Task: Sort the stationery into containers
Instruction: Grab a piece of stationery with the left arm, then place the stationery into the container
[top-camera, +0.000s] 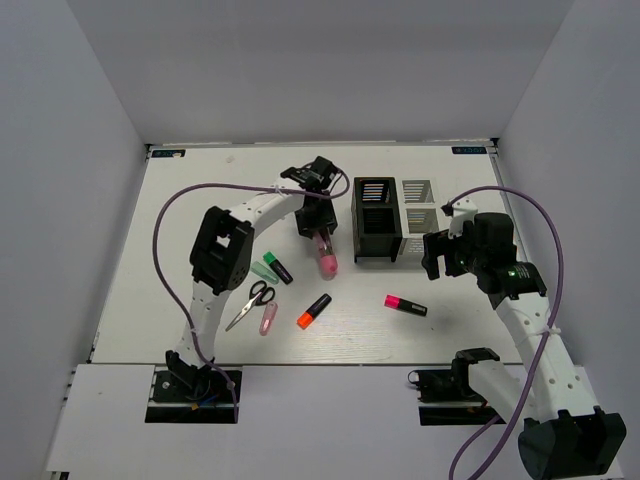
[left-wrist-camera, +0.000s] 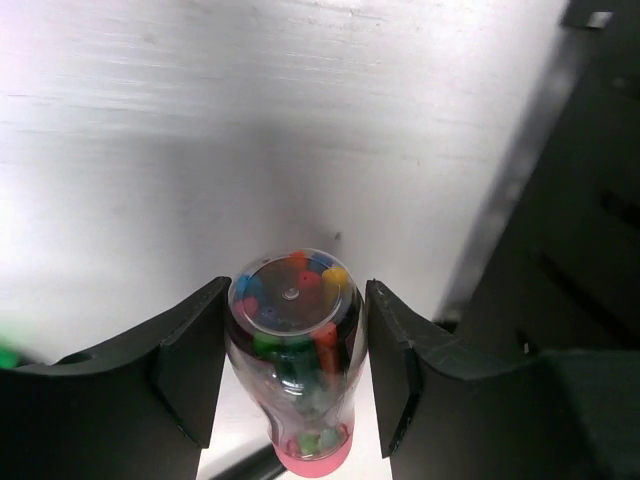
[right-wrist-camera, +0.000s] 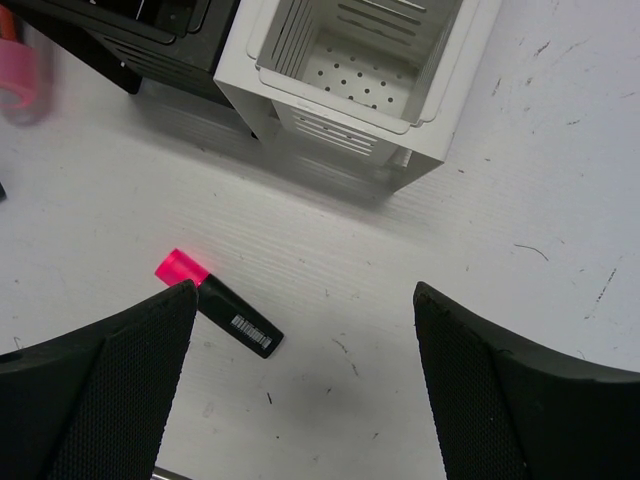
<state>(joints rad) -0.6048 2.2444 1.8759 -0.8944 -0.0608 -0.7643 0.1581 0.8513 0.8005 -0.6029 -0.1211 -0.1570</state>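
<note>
My left gripper (top-camera: 318, 232) is shut on the pink tube (top-camera: 325, 256), which hangs cap-down just left of the black holder (top-camera: 377, 218). In the left wrist view the tube (left-wrist-camera: 295, 350) sits between my fingers (left-wrist-camera: 190, 370), clear end toward the camera, coloured bits inside. The white holder (top-camera: 420, 215) stands right of the black one. My right gripper (top-camera: 437, 255) is open and empty above the table, in front of the white holder (right-wrist-camera: 330, 110). The pink-capped marker (right-wrist-camera: 215, 300) lies by its left finger.
On the table lie the pink-capped marker (top-camera: 405, 305), orange-capped marker (top-camera: 313, 312), green-capped marker (top-camera: 277, 268), mint highlighter (top-camera: 263, 271), scissors (top-camera: 250, 303) and pink cutter (top-camera: 268, 319). The black holder's wall (left-wrist-camera: 590, 250) is close on the left gripper's right.
</note>
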